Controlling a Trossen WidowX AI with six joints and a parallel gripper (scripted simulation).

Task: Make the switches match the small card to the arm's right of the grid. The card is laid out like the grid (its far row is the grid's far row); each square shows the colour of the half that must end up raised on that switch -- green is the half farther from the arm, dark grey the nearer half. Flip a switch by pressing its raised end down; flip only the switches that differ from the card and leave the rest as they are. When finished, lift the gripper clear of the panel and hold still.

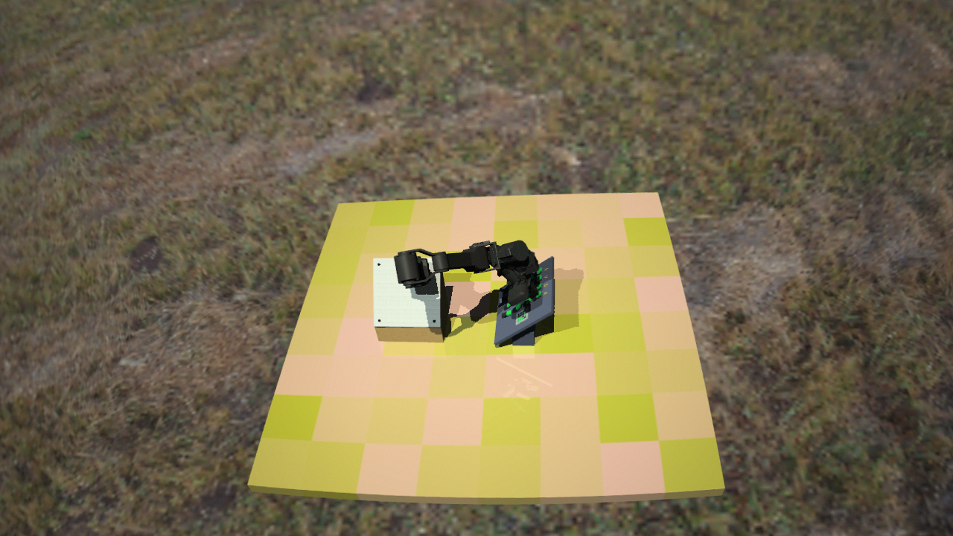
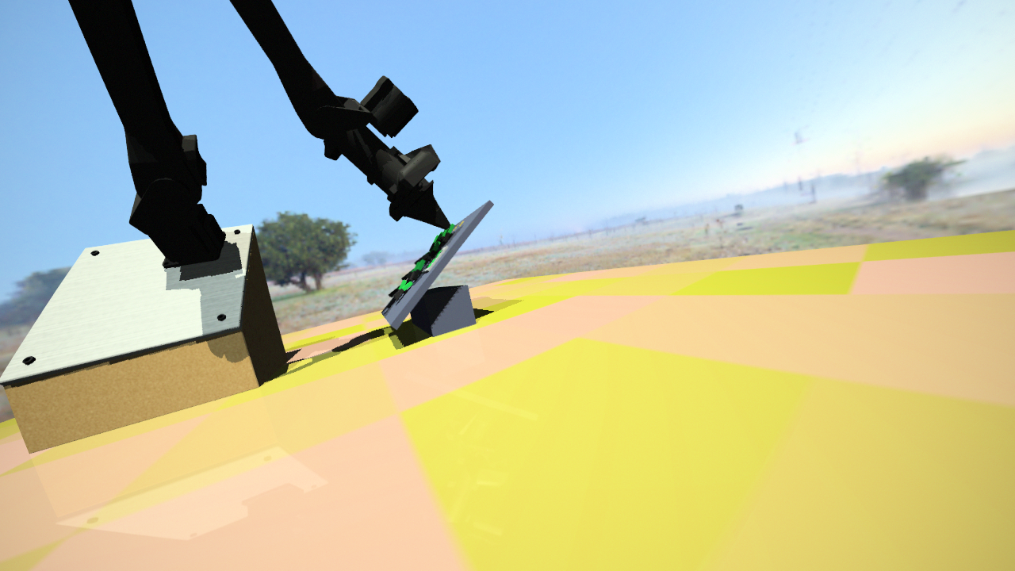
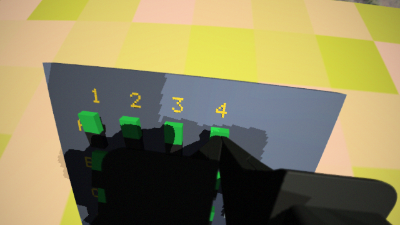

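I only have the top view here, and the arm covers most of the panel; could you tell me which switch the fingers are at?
Observer: The wrist view shows the shut gripper with its tip at the green half of switch 4 in the far row.
Operator: Thank you. Does the panel lie flat?
Observer: No; the exterior view shows the panel tilted, propped on a dark wedge.
Operator: And are the other far-row switches showing green?
Observer: Yes, in the wrist view switch 1, switch 2 and switch 3 show green halves.
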